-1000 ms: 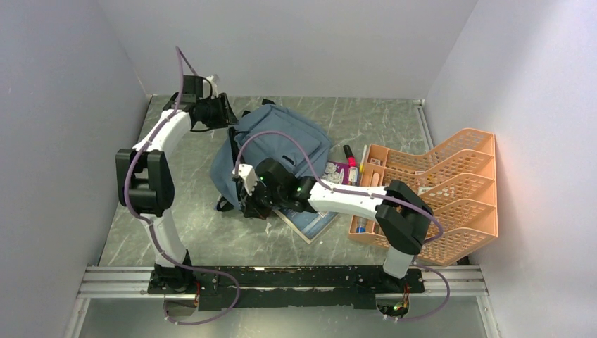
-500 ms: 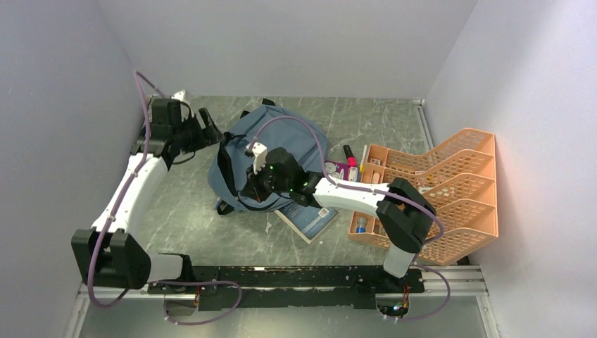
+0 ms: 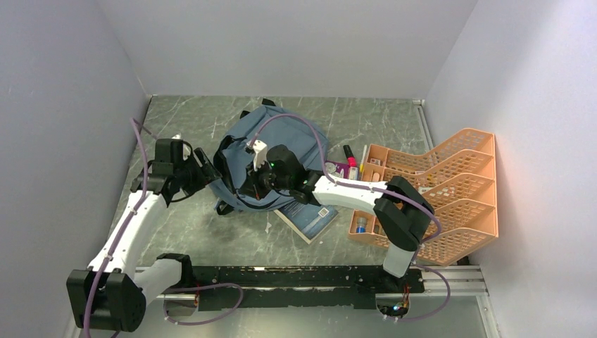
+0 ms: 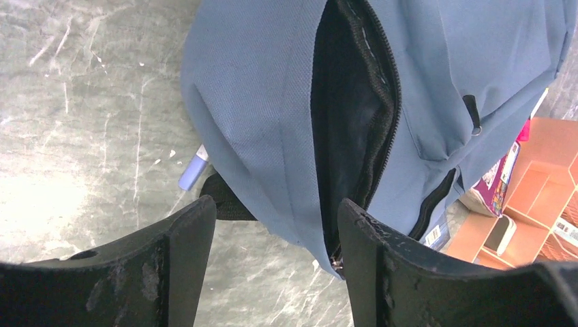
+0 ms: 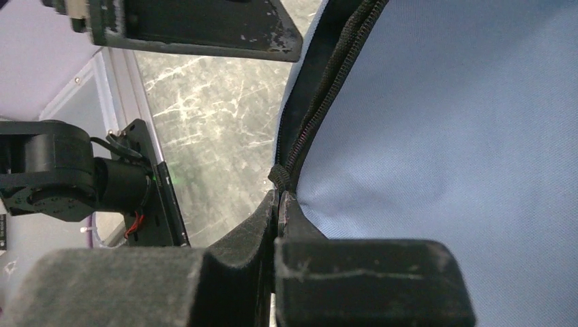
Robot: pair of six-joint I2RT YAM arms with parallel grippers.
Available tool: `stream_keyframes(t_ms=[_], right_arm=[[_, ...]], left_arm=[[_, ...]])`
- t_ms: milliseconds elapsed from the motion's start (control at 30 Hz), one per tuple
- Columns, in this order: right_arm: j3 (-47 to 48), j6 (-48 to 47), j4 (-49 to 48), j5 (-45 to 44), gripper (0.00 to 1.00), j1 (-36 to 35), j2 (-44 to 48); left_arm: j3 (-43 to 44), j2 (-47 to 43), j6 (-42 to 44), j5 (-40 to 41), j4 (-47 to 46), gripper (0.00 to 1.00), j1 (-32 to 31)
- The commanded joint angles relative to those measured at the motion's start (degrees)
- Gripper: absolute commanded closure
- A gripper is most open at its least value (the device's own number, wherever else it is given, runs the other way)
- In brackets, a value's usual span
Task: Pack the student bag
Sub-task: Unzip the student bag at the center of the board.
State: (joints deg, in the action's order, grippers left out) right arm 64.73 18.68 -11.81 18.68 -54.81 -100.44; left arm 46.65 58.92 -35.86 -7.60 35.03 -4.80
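The student bag [image 3: 281, 144] is a slate-blue backpack lying mid-table, its main zip undone onto a dark inside [image 4: 347, 102]. My right gripper [image 3: 246, 184] is shut on the bag's zip edge [image 5: 279, 194] at its near left side and holds that edge up. My left gripper [image 3: 205, 169] stands open just left of the bag. In the left wrist view its fingers [image 4: 194, 228] frame the bag's lower corner [image 4: 259, 102] from short of it, without touching. Nothing is between them.
An orange mesh tray [image 3: 450, 190] stands at the right with small items in it. A book [image 3: 310, 218] lies partly under the bag's near side. A purple box [image 3: 336, 169] and a red marker [image 3: 348, 155] lie between bag and tray. A pale blue pen [image 4: 192, 170] pokes out under the bag.
My left arm has swung from the back left corner toward the near side, now level with the bag's left side, and its jaws stand wider. My right gripper has shifted slightly back, still gripping the bag.
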Motion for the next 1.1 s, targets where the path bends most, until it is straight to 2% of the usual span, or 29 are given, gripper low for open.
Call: stream_keyframes(t_ms=[0,233,267,300,500,600,900,1067], right_arm=[[1.8,0.3,-2.3,1.1,1.0,0.3,-1.4],[1.9,0.3,-2.0,2.0,1.0,0.2,-1.8],[2.0,0.2,-1.9,2.1,1.0,0.2,-1.8],[2.0,-0.1,-1.9,2.1,1.0,0.2,-1.8],[2.5,-0.7,-1.1,1.9,1.0,0.5,-0.9],[3.4,-1.3,0.0,3.4,1.0,0.6,-0.5],[4.8,-6.0,6.4,10.1,1.0,0.6,1.3],[2.4,-8.2,9.9,9.6,1.0,0.6,3.7]], left_arm=[[-1.3,1.7,-2.4,0.2,-3.4,0.31,0.4],[-2.0,5.2,-2.5,-1.9,-7.3,0.33,0.2],[-2.3,5.6,-2.5,-2.5,-7.9,0.37,0.2],[-2.5,6.1,-2.3,-3.5,-8.7,0.46,0.1],[-1.2,9.3,-1.1,-6.7,-11.0,0.83,-0.5],[0.8,9.9,-0.6,-7.0,-10.9,0.94,-0.5],[11.7,14.7,1.3,-2.4,-11.2,0.95,-0.3],[18.2,20.3,2.4,-1.4,-11.9,0.95,0.0]])
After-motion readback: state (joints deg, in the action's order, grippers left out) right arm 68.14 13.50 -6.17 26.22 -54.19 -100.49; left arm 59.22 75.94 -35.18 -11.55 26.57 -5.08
